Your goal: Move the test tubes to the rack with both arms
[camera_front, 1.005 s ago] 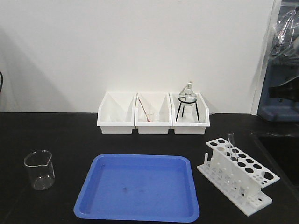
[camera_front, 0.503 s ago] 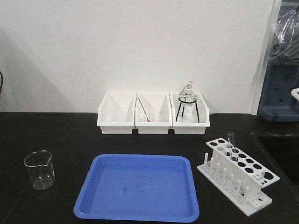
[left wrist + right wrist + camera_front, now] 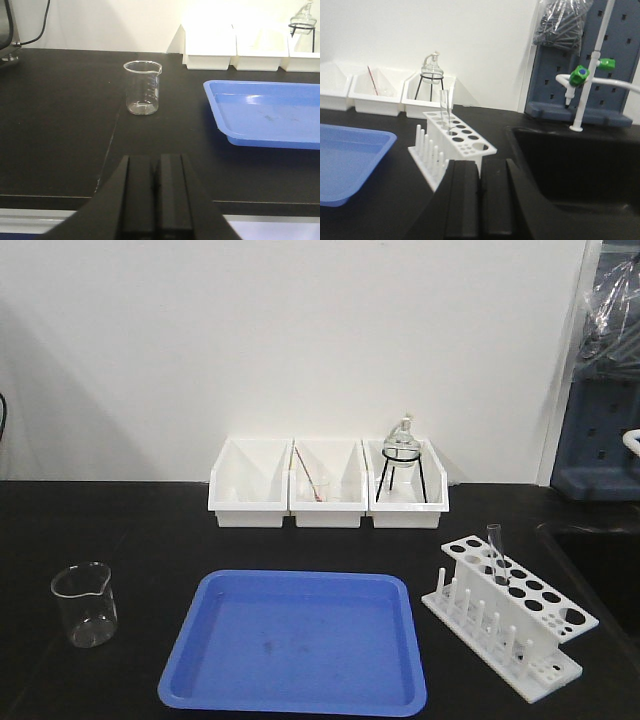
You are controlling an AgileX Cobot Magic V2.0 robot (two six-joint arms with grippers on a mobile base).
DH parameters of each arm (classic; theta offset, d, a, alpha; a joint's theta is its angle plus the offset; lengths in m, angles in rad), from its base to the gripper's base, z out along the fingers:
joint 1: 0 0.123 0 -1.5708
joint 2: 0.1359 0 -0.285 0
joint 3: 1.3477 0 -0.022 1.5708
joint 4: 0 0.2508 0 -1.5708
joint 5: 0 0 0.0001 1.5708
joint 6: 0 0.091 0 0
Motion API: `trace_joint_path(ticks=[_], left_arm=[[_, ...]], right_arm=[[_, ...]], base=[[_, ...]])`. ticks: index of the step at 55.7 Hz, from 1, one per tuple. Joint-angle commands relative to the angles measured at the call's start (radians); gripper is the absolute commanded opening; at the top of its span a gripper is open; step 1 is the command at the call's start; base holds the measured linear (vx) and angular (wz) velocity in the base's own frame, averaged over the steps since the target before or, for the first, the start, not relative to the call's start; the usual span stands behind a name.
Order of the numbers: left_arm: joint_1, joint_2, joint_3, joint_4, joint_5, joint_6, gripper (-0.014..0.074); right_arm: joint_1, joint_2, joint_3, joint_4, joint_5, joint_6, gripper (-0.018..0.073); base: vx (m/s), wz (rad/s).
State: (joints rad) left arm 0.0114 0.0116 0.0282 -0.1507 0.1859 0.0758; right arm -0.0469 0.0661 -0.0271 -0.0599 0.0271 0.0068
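One test tube [image 3: 494,552] stands upright in a hole of the rack [image 3: 510,615], in the row nearer the pegs; the rack sits on the black table [image 3: 150,530] just to the right of the blue tray [image 3: 300,640]. The tray looks bare, and no other tube shows in any view, so the chief risk is that an arm reaches toward the rack with nothing to fetch and knocks the standing tube or shoves the light plastic rack along the table.

A glass beaker [image 3: 143,87] stands well to the left of the rack, beyond the tray, and could be tipped by a careless sweep of the left arm.

Both arms are drawn back at the near table edge, low and level. The left claw [image 3: 157,192] is pressed together and empty, pointing toward the beaker. The right claw [image 3: 479,195] is likewise closed on nothing, aimed at the rack just ahead of it.
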Motion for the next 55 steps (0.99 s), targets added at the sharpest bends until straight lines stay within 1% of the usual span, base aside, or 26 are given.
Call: trace_joint_path(ticks=[1, 5, 11, 55], left_arm=[[0.003, 0.019, 0.024, -0.005, -0.077, -0.007, -0.0007], [0.003, 0.021, 0.024, -0.004, -0.077, -0.007, -0.0007], [0.003, 0.021, 0.024, -0.005, -0.076, -0.007, -0.0007], [0.003, 0.021, 0.024, -0.005, -0.076, -0.007, -0.0007]], right_arm=[[-0.006, -0.086, 0.063, -0.013, -0.089, 0.077, -0.0015], [-0.005, -0.085, 0.061, -0.012, -0.014, 0.090, -0.0014], [-0.005, -0.076, 0.064, -0.012, 0.016, 0.089, -0.0014], [-0.005, -0.076, 0.064, -0.012, 0.016, 0.087, -0.0014]], base=[[0.00, 0.00], [0.00, 0.00], [0.00, 0.00], [0.00, 0.00]])
